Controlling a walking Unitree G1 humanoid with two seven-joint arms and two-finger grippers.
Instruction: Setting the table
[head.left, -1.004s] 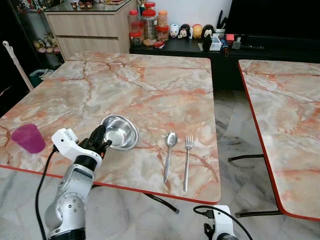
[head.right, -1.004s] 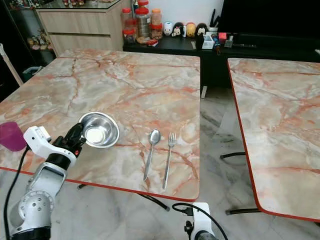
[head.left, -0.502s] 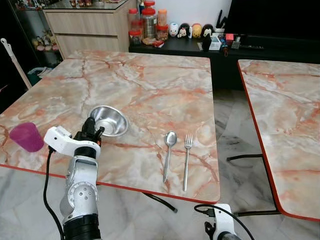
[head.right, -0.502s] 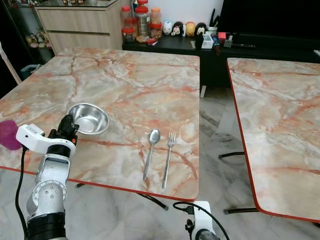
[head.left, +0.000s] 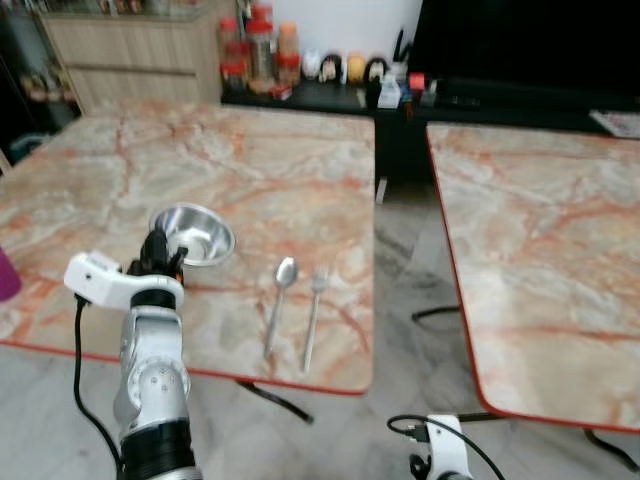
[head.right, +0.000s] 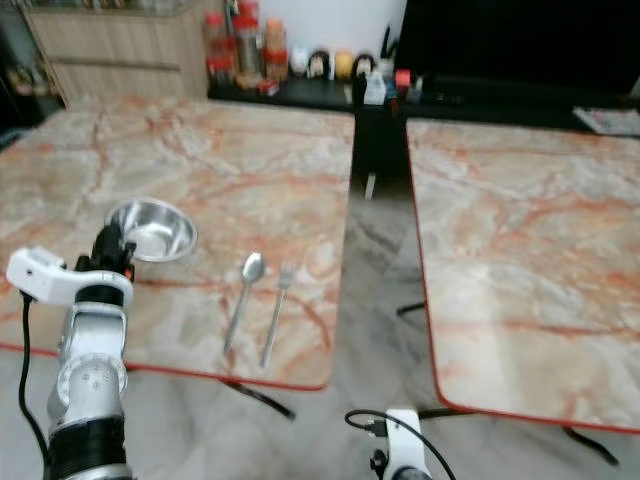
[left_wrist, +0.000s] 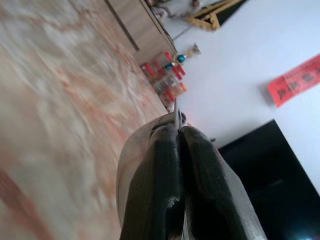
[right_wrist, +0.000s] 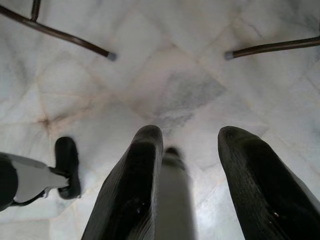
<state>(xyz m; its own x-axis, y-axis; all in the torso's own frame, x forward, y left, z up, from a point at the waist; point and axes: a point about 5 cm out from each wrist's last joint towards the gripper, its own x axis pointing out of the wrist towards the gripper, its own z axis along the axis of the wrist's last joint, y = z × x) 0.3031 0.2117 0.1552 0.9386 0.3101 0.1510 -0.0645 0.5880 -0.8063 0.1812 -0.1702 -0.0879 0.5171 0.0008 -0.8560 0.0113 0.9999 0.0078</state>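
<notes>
Bowl: a shiny steel bowl (head.left: 192, 233) is held up above the near-left part of the marble tabletop (head.left: 250, 160), and its near rim is caught between the left end effector's fingers.
Left end effector: the left end effector (head.left: 159, 252) reaches up from the tabletop's near edge, its two black fingers (left_wrist: 165, 190) pressed together on the bowl's thin rim (left_wrist: 176, 116), which stands out just above the fingertips in the wrist view.
Spoon: a steel spoon (head.left: 277, 303) lies flat just to the right of the bowl, its bowl end pointing away from the robot and its handle towards the near edge.
Fork: a fork (head.left: 313, 315) lies beside the spoon on its right, parallel to it, the two close but apart.
Purple cup: a sliver of a purple cup (head.left: 5, 276) shows at the far left edge of the tabletop, well apart from the bowl.
Right end effector: the right end effector (right_wrist: 187, 150) hangs low over the pale marble floor (right_wrist: 165, 80), its fingers spread with a clear gap and nothing between them.
Second tabletop: another marble tabletop (head.left: 540, 250) stands to the right, across a gap of floor.
Background: jars (head.left: 258, 45) and small figurines (head.left: 345, 67) line a dark cabinet beyond the tabletops.
</notes>
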